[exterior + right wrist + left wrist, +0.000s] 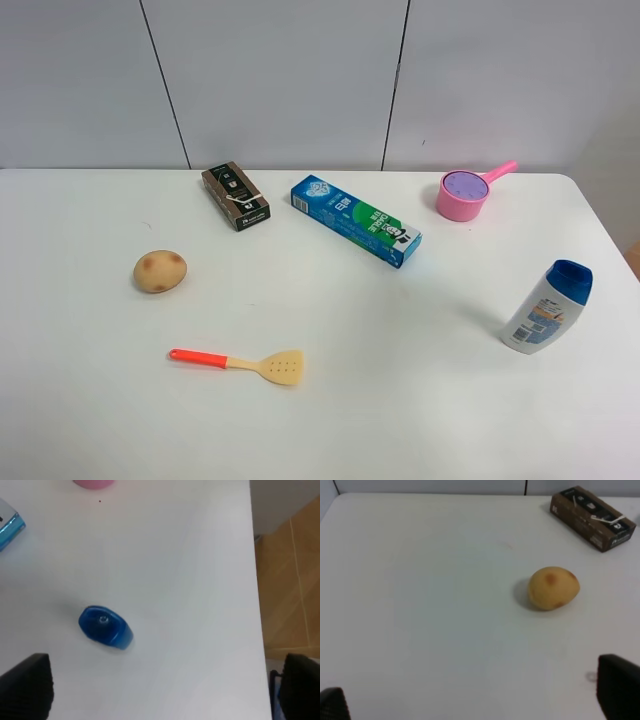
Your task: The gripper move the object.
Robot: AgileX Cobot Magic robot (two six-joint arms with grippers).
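While lid-up, purple tub (pixel 465 185) sits inside pink saucepan (pixel 453 208).

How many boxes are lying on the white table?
2. A brown box lies at the back left; a blue-green toothpaste box lies near the back middle, left of the pink saucepan. No others are visible.

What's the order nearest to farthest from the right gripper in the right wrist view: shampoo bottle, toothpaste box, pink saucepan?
1. Shampoo bottle, seen cap-on, closest to the open right gripper.
2. Toothpaste box, farther out, only a corner showing.
3. Pink saucepan, at the far edge of the view.
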